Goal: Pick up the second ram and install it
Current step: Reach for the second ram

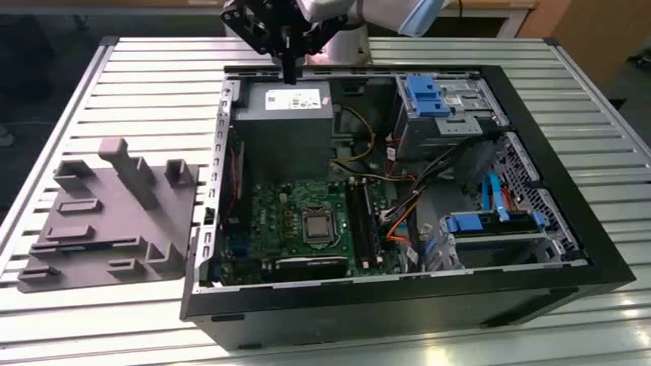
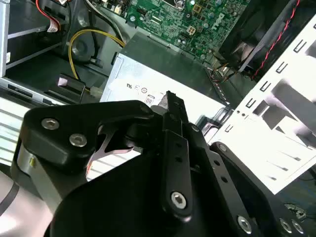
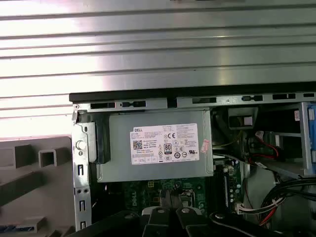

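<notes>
Second ram (image 1: 358,219): thin, dark, long narrow strip standing on edge in the long holder of the grey tray. It sits on the exterior view's left of the case. Chips can't be made out. In the first wrist view the motherboard's slot area shows as a dark strip by the board edge.

End effector (image 1: 291,76) hangs above the grey power supply (image 1: 283,114) at the far end of the open computer case (image 1: 386,309), well apart from the slot rows. Its black fingers are drawn together, with no visible gap and nothing seen held between them. Both wrist views agree: the tips (image 2: 171,98) are closed over the labelled power supply top, and the tips (image 3: 169,196) sit over the motherboard edge.

The case lies on its side, open side up. Inside are blue drive brackets (image 1: 425,95), yellow cables (image 1: 361,133), and orange and blue cables toward the exterior view's right.

The grey holder tray (image 1: 102,229) is on the exterior view's left of the case, just beside it, with moulded posts and pockets.

The bench (image 1: 152,91) is ribbed silver metal slats carrying the case and tray. Around it are dark floor on the exterior view's left and a wood-coloured panel (image 1: 600,30) at far right.
</notes>
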`<state>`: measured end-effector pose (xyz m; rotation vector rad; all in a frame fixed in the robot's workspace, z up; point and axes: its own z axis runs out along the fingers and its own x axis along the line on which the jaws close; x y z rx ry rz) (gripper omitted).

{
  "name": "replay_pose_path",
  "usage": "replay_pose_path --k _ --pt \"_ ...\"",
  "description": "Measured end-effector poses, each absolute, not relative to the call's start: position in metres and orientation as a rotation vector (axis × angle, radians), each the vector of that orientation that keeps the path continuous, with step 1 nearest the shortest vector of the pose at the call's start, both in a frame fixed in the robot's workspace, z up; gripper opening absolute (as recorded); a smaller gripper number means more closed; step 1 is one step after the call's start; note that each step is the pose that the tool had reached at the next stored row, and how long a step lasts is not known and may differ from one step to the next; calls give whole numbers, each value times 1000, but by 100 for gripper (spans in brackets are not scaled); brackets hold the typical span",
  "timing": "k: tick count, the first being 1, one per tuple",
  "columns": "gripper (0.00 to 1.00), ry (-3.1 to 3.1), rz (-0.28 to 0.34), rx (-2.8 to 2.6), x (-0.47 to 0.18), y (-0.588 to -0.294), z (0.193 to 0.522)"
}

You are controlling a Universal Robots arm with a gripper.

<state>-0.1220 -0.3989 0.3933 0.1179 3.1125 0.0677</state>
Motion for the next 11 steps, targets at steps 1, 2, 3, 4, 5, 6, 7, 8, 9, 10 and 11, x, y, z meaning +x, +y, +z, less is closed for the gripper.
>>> replay_pose_path --k 1,2,3,4,5,6,7,8,9,10,11 --pt "11 3112 68 118 -122 -399 393" --pt "11 3113 68 118 -127 -399 393" --pt "11 3113 68 118 -135 -399 393" --pt "11 3113 68 118 -135 -399 393" --pt "11 3112 68 118 -136 -399 393" --pt "11 3113 68 118 -136 -399 393" --pt "11 3112 68 118 -136 -399 393" --pt "11 3112 68 118 -137 -399 393" --pt "11 3112 68 118 -137 -399 393" --pt "11 3112 68 118 -137 -399 393" --pt "11 3112 68 118 -138 -399 393"
